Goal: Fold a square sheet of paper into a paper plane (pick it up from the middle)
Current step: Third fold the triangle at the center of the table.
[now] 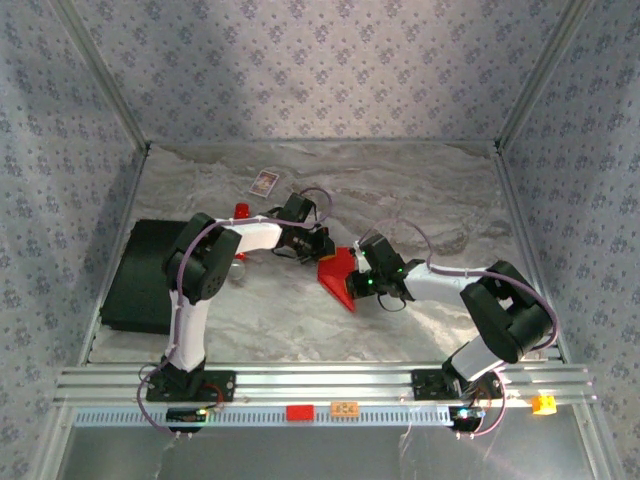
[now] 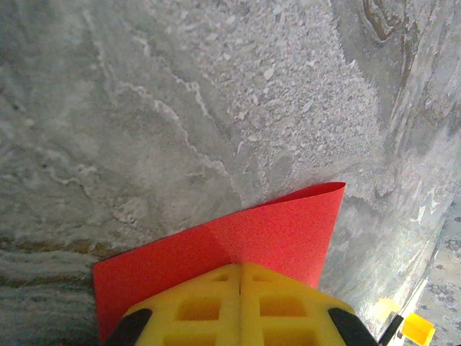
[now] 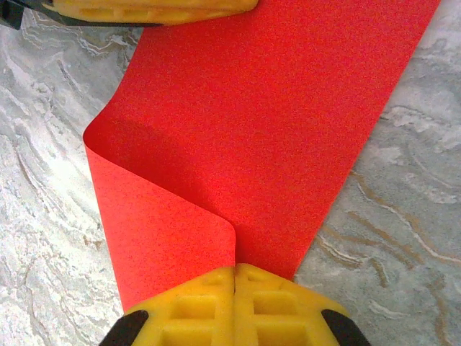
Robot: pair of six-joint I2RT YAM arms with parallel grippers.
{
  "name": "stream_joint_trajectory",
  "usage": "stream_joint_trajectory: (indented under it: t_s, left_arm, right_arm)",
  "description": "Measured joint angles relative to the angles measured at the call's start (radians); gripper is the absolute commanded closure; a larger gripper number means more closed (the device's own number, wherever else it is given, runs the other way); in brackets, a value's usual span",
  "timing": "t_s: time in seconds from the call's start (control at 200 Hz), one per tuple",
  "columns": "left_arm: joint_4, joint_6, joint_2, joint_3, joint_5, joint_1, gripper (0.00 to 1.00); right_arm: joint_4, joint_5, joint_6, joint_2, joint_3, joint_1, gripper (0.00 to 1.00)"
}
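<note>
The square sheet of paper [image 1: 338,276] is bright red and lies mid-table between the two arms, creased narrower with one side curled over. My left gripper [image 1: 326,251] meets it from the far left; in the left wrist view the yellow jaws [image 2: 241,265] are shut on the paper's [image 2: 238,234] edge, and a crease runs out from their tips. My right gripper [image 1: 356,283] meets it from the right. Its jaws [image 3: 235,268] are shut on the sheet [image 3: 288,130] where a folded-over flap [image 3: 166,231] ends. The left gripper's fingers [image 3: 151,9] touch the sheet's far end. The paper plane is not made yet.
A black mat [image 1: 138,276] lies at the table's left side. A red stick with a silver ball tip [image 1: 241,212] rests by the left arm, and a small printed card [image 1: 264,182] lies further back. Patterned walls surround the marbled table [image 1: 420,190].
</note>
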Motion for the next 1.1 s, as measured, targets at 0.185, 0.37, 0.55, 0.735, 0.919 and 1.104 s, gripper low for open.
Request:
stream_joint_trajectory:
  t_s: [0.185,0.37,0.55,0.735,0.919,1.104]
  left_arm:
    - [0.000,0.000,0.000,0.000,0.000,0.000,0.98]
    - [-0.006,0.000,0.000,0.005,0.000,0.000,0.97]
    - [-0.029,0.010,0.000,0.017,-0.001,0.000,0.91]
    - [-0.053,0.030,-0.027,0.047,-0.027,0.000,0.84]
    - [-0.003,-0.005,-0.176,-0.014,-0.044,0.000,0.96]
    - [0.151,-0.122,-0.303,-0.219,-0.023,-0.014,1.00]
  right_arm:
    - [-0.011,0.004,0.000,0.000,0.000,0.000,0.99]
    - [-0.011,0.006,0.001,0.000,0.000,0.000,0.99]
    - [-0.011,0.006,0.002,0.001,0.000,0.000,0.99]
    - [-0.010,0.006,0.003,0.001,0.000,0.000,0.99]
    - [0.004,0.007,0.025,0.005,-0.001,0.000,0.99]
    - [0.021,0.007,0.040,0.010,-0.003,0.000,0.99]
